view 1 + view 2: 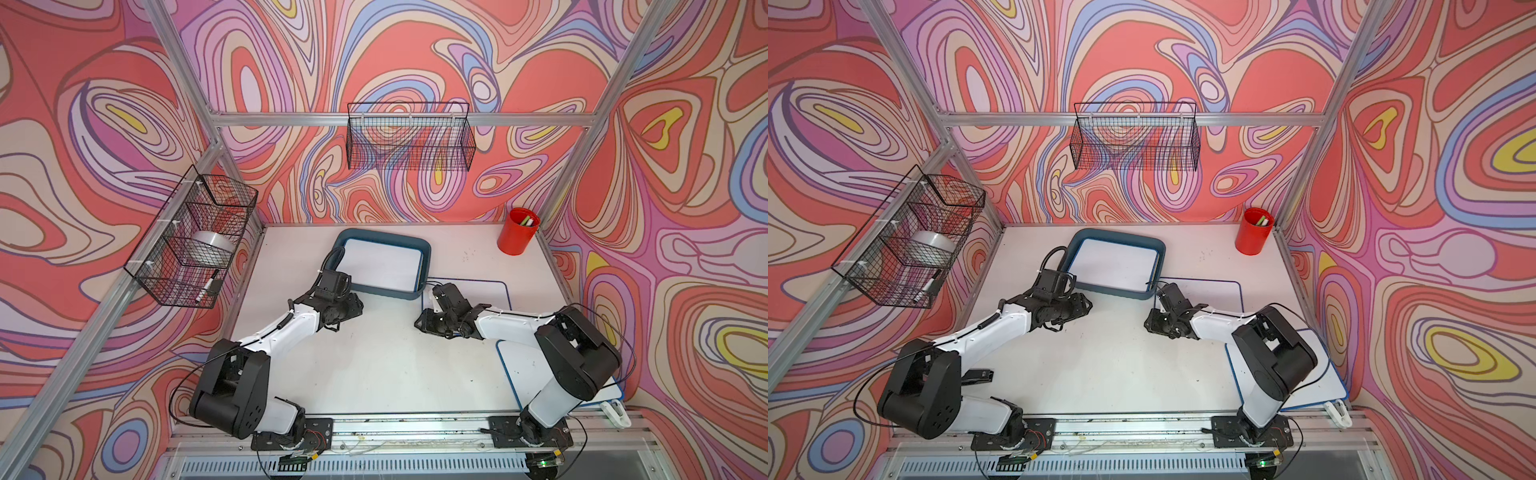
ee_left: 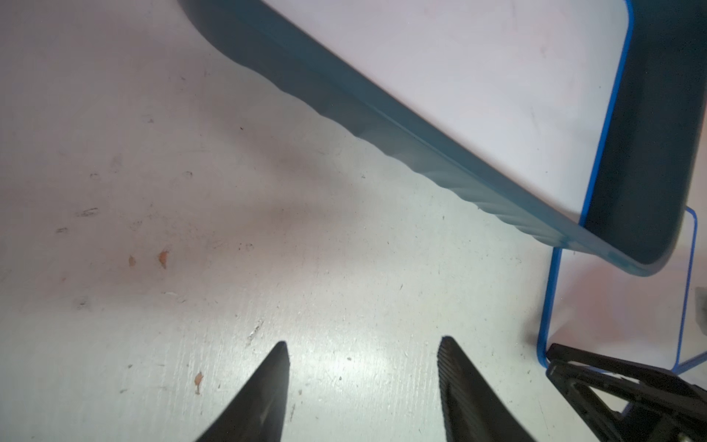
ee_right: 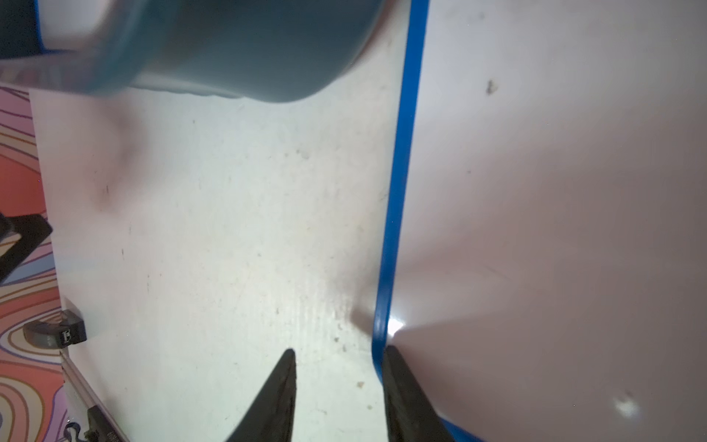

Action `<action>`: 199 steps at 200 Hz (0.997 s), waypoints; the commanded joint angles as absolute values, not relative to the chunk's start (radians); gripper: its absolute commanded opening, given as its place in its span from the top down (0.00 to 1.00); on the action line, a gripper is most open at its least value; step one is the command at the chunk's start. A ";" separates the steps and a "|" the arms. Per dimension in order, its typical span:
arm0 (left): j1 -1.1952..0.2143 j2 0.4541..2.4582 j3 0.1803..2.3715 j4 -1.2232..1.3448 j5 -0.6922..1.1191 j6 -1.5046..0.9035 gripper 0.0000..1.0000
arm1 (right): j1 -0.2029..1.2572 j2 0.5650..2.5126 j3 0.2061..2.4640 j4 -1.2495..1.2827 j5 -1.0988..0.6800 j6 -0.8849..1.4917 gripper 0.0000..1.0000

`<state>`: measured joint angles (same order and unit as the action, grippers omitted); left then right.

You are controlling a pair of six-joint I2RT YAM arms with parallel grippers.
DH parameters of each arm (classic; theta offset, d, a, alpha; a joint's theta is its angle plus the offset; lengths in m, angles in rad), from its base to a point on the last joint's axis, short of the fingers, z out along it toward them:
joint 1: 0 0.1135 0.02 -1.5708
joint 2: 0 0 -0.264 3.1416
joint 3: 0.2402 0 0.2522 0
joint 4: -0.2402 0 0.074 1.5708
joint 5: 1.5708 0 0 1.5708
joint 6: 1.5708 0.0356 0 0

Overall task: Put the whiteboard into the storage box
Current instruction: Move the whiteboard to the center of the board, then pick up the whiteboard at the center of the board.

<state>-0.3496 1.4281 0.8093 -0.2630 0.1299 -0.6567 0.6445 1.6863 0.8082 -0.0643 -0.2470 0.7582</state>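
A black wire basket is hung on the back rail. A second, partitioned wire basket is fixed to the side rail, with a silvery roll of tape and a marker kept in separate compartments. A red cup is set upright at the far right corner of the white table, and a white clip is laid at its near right corner.

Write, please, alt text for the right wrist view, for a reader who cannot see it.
The right gripper hangs open above the white table, one jaw over bare table and the other at the blue edge of a whiteboard that lies flat. Just ahead of the jaws, a rounded corner of the teal storage box shows, blurred.
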 commanded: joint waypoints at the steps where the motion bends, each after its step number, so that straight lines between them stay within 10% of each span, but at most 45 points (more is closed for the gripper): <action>1: -0.368 1.427 0.794 -0.216 0.133 -0.689 0.42 | 0.715 1.767 0.773 -0.134 -0.333 0.816 0.61; 94: -0.410 1.530 0.800 -0.154 0.200 -0.703 0.42 | 0.653 1.495 0.849 -0.399 -0.118 0.670 0.61; 199: -0.623 1.782 0.975 -0.109 0.181 -0.646 0.42 | -0.143 1.395 0.744 -0.342 -0.233 0.513 0.59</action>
